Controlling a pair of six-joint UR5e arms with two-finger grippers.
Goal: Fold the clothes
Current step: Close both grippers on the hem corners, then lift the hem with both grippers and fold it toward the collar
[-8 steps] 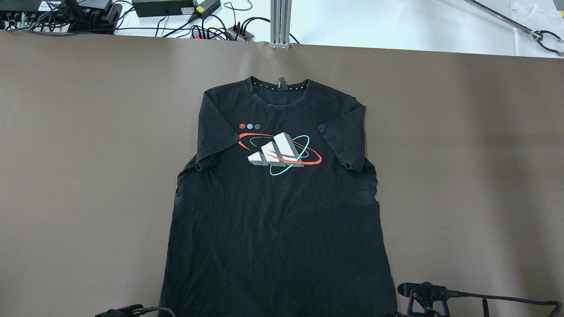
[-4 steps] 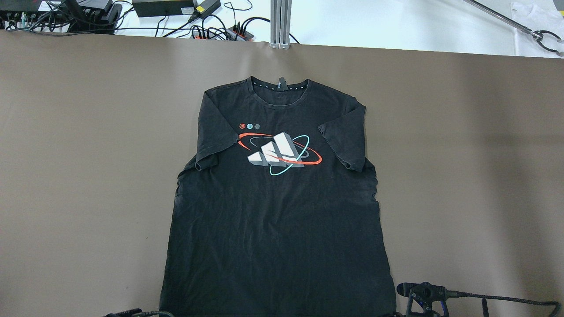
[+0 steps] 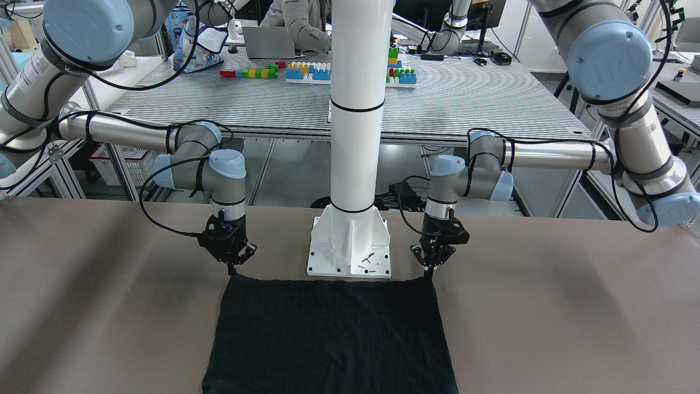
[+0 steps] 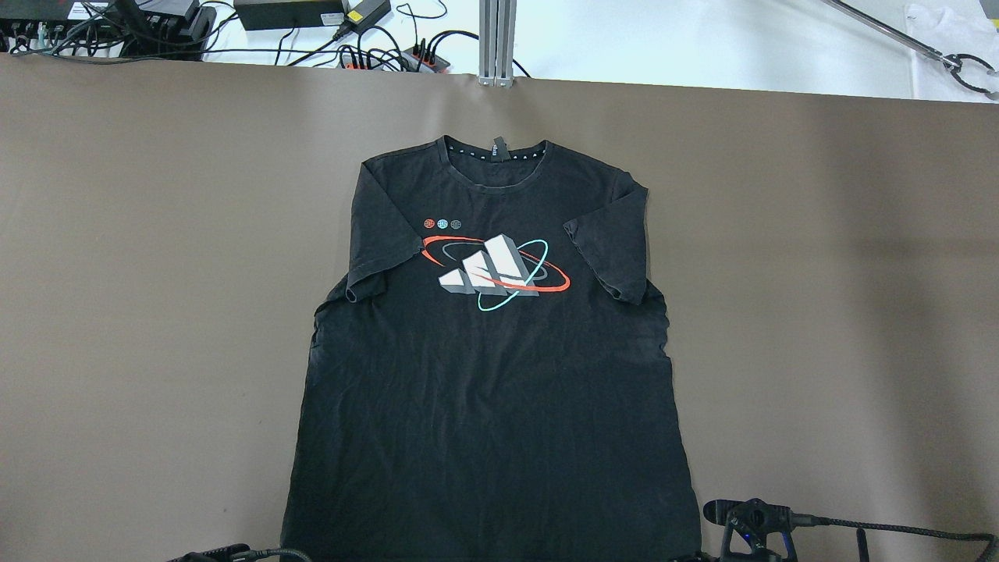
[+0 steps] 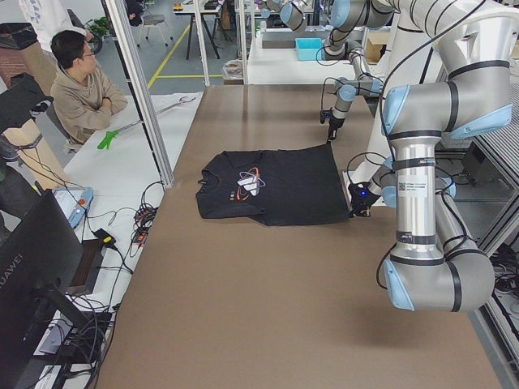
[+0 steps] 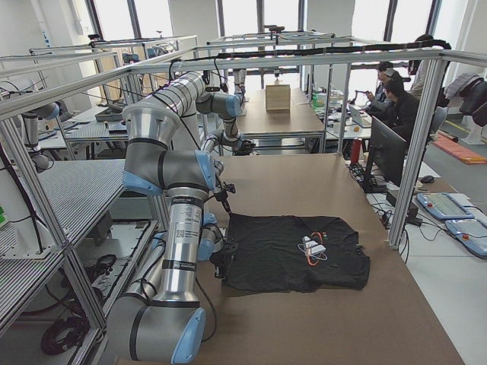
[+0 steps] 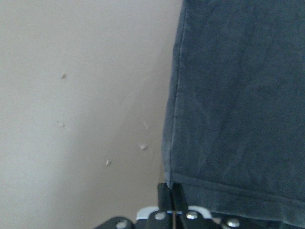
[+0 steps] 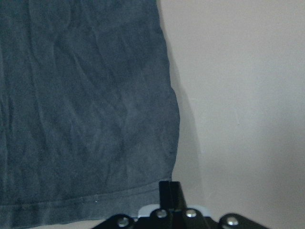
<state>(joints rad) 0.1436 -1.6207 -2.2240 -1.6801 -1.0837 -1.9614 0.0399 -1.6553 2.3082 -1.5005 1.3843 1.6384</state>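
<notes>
Near edge: the left gripper (image 3: 432,266) and the right gripper (image 3: 232,268) are set at the two hem corners of the T-shirt (image 4: 492,390). In both wrist views the jaws are seen drawn narrow, fingertips together on the corner of the hem (image 7: 228,191). Cloth appears to be pinched, though the contact itself is partly hidden.

Middle: the shirt is laid flat, front up, on the brown table (image 4: 156,312), centred before the robot. No body fold is seen.

Far end: the sleeves (image 4: 611,250) are turned in against the chest beside the print (image 4: 499,273). The collar (image 4: 495,160) lies farthest from the robot.

Progress (judged): early. Flattening and sleeve tuck are taken as done. Lifting the hem, folding toward the collar and any further fold are left.

Orientation: the long axis runs hem to collar, straight away from the robot, with the collar pointing to the far side.
</notes>
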